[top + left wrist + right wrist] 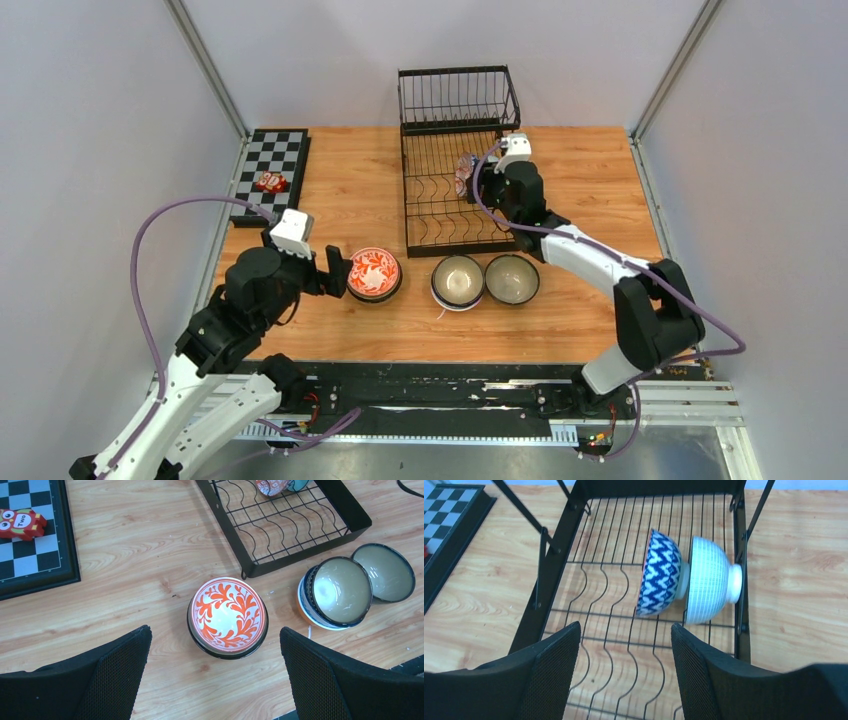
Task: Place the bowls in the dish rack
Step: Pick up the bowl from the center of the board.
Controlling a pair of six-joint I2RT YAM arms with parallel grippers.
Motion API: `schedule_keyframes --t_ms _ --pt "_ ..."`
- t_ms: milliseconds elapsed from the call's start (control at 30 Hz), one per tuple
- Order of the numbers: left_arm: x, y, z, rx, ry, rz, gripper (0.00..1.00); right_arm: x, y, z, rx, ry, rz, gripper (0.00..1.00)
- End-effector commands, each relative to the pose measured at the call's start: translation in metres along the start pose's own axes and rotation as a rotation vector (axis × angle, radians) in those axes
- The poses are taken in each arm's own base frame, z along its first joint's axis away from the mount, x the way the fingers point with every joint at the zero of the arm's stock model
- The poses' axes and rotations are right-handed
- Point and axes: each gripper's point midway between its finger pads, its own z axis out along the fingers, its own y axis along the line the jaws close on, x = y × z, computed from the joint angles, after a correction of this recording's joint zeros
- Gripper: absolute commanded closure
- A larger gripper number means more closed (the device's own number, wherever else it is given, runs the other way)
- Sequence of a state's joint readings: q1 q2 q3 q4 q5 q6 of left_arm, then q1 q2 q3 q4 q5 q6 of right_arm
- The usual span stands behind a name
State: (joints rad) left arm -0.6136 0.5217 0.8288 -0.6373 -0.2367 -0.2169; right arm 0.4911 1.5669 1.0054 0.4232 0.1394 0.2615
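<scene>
A red bowl (374, 272) with a white floral inside (227, 616) sits on the wooden table, just ahead of my open left gripper (335, 272) (215, 631), which holds nothing. To its right a cream dark-rimmed bowl (458, 280) (340, 591) is nested in an orange one, with another cream bowl (512, 278) (384, 572) beside it. In the black dish rack (455, 246) (559, 565) a blue-patterned bowl (659, 575) and a pale ribbed bowl (709, 580) stand on edge. My right gripper (482, 185) (625, 626) hovers open over the rack wires, short of those two bowls.
A black-and-white checkerboard (270, 150) (30, 555) lies at the table's left, with a red owl block (271, 182) (22, 522) on it. The rack's upper wire basket (458, 98) stands at the back. Grey walls close in both sides.
</scene>
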Motion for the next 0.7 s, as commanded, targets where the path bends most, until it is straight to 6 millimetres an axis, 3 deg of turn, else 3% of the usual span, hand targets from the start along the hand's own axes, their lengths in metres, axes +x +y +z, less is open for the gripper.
schedule_keyframes --t_ms 0,400,667 --pt "0.004 0.001 0.005 -0.010 0.018 -0.005 0.00 0.013 0.010 -0.030 -0.062 0.072 0.001 0.31" --pt "0.021 0.011 0.026 -0.129 0.156 -0.040 0.00 0.016 0.023 -0.124 -0.178 0.186 -0.015 0.35" --pt "0.054 0.012 0.053 -0.222 0.269 -0.137 0.02 0.020 0.027 -0.171 -0.232 0.211 0.018 0.36"
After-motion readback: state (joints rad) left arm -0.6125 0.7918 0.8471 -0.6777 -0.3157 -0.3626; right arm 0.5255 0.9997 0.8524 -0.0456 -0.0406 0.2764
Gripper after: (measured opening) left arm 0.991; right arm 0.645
